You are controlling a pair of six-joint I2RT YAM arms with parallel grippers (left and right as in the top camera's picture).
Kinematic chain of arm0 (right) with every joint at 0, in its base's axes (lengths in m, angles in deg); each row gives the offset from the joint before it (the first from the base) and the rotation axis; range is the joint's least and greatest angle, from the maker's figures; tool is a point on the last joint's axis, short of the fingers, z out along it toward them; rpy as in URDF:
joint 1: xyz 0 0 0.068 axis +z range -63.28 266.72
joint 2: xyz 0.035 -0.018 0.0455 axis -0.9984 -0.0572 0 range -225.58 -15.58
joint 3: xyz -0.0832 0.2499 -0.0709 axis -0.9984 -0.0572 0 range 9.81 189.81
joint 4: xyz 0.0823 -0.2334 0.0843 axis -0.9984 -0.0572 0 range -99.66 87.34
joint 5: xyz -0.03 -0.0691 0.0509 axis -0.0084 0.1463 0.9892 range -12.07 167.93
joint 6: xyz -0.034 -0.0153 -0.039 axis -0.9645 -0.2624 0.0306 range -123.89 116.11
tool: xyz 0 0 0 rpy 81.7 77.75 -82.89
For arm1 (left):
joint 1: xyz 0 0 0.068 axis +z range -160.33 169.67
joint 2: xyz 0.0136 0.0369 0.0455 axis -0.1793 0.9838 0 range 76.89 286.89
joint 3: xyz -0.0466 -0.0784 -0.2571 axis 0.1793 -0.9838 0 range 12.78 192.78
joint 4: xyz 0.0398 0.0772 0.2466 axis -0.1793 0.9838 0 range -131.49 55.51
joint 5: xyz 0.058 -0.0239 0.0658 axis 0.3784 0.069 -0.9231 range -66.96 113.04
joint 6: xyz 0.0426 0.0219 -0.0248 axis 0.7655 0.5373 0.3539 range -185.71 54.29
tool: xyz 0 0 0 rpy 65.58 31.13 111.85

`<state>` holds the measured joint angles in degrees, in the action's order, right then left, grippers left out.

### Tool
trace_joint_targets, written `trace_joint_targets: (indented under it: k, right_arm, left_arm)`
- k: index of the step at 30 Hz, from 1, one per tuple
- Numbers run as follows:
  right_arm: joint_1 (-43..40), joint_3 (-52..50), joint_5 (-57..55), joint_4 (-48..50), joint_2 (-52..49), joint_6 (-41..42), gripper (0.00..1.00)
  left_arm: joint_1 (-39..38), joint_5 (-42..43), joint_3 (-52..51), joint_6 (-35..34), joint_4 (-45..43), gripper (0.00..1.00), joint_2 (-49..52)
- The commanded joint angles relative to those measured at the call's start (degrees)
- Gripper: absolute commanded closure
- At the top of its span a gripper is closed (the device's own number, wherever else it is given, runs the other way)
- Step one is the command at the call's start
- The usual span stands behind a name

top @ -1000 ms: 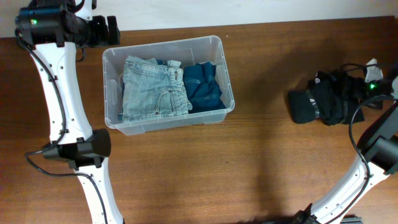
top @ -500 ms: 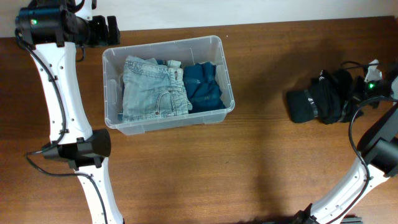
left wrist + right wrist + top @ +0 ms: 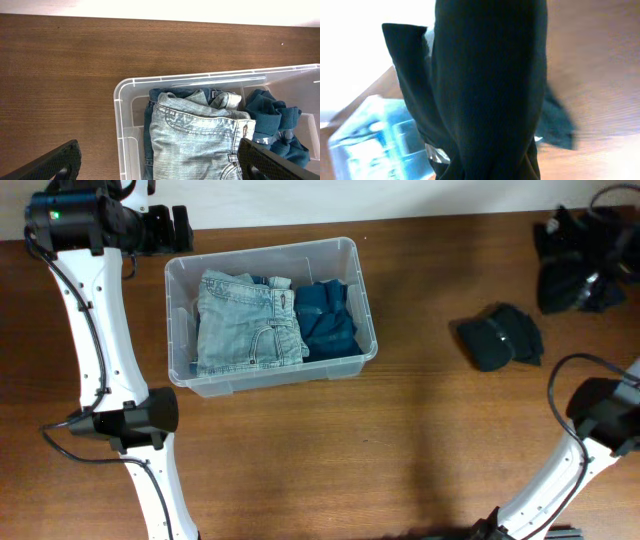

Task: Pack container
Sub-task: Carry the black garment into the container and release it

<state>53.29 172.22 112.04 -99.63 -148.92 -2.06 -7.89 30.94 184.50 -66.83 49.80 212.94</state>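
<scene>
- One clear container [image 3: 262, 252] sits on the far left part of the surface [image 3: 420, 440], its long side running left to right.
- It looks light and fairly stiff, but its smooth walls are probably slippery. The rolled rim is the best place to take hold of it.
- Inside, folded light jeans [image 3: 247, 320] fill the left and middle, and a teal garment [image 3: 328, 318] is bunched against the right wall. The denim adds weight, and little room is left.
- The left pincer [image 3: 172, 228] hovers just outside the far left corner, spread wide and holding nothing.
- The right pincer [image 3: 588, 268] is well apart at the far right. A limp black garment [image 3: 562, 255] hangs from it and hides the jaws, so I judge them closed on the cloth.
- The cloth is soft and floppy and will likely sag and trail.
- A second black piece [image 3: 500, 337] lies on the surface, between the container and that arm.
</scene>
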Motion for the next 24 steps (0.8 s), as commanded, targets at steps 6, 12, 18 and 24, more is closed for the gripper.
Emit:
trace_joint_targets:
  k: [6, 12, 18, 24]
  right_arm:
    - [25.31, 2.14, 7.67, 3.61, 1.25, 11.93, 0.96]
    - [41.72, 2.12, -1.99, 7.32, 0.85, 23.1, 0.96]
    - [54.31, 2.01, -24.13, 7.87, 0.72, 39.56, 0.96]
    - [60.92, -0.68, -31.15, 10.29, -1.6, 45.88, 0.96]
  left_arm:
    - [0.09, -0.44, 0.72, 0.7, 0.07, 0.01, -1.49]
    - [0.09, -0.44, 0.72, 0.7, 0.07, 0.01, -1.51]
    - [0.09, -0.44, 0.72, 0.7, 0.07, 0.01, -1.49]
    - [0.09, -0.44, 0.72, 0.7, 0.07, 0.01, -1.51]
